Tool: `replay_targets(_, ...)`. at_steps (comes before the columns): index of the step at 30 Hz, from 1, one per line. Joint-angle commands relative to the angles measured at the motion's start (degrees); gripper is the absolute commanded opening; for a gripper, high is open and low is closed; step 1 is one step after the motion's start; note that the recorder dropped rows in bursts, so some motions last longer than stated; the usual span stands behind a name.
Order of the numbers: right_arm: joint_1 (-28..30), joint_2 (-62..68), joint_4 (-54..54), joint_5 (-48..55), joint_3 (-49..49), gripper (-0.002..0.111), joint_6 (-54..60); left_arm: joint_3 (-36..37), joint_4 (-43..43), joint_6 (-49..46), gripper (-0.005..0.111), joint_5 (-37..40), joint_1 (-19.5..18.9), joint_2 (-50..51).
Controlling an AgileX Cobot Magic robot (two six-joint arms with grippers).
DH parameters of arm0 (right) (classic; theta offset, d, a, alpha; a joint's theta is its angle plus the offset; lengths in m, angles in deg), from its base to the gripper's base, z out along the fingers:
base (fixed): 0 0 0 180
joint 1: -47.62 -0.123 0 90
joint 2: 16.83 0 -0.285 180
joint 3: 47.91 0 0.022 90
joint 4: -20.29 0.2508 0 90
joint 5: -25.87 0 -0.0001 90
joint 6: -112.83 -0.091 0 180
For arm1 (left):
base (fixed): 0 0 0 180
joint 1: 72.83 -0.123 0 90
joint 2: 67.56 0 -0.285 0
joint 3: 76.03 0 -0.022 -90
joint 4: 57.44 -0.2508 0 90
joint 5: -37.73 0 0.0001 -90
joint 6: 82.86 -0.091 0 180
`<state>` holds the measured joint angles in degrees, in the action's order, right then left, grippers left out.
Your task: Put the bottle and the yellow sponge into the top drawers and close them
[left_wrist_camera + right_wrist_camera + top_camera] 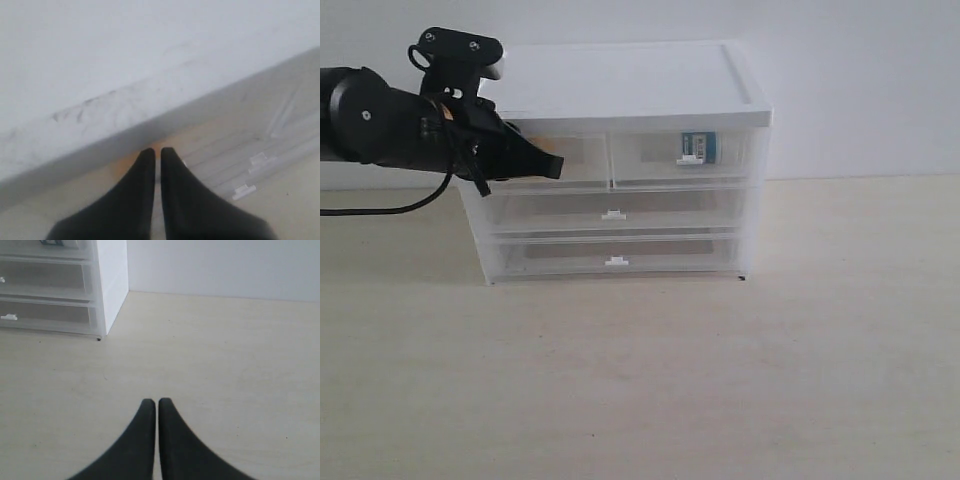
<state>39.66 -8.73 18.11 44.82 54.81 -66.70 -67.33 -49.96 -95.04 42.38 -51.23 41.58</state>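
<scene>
The bottle (698,147) stands inside the right top drawer (655,160), seen through its clear front, and that drawer sits flush with the cabinet (620,80). My left gripper (557,166) is shut with nothing between its fingers, and its tips are at the front of the left top drawer (582,152). In the left wrist view a faint orange-yellow patch (152,142) shows just past the left gripper (156,150); the yellow sponge shows no clear shape. My right gripper (157,401) is shut and empty above bare table, away from the cabinet (114,285).
Two full-width drawers with white handles (613,214) (617,262) sit shut below the top ones. A black cable (390,208) trails from the left arm along the table's left. The light wooden table (720,380) stretches in front of the cabinet, with a white wall behind.
</scene>
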Motion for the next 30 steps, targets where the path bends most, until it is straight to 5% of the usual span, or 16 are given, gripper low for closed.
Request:
replay_targets(1,-0.1,-0.3,0.1,-0.5,0.1,0.000,-0.1,-2.1,0.0,-1.2,0.004,-4.3,-0.5,2.0)
replay_targets(7,-0.1,-0.3,0.1,-0.5,0.1,0.000,-0.1,-2.1,0.0,-1.3,0.004,-1.0,-0.5,0.4)
replay_targets(16,-0.1,-0.3,0.1,-0.5,0.1,0.000,-0.1,-1.0,-3.0,-1.6,0.004,22.5,-0.5,-10.0)
replay_targets(30,-0.1,-0.3,0.1,-0.5,0.1,0.000,-0.1,33.7,-2.9,9.7,0.004,13.1,-0.5,-43.7)
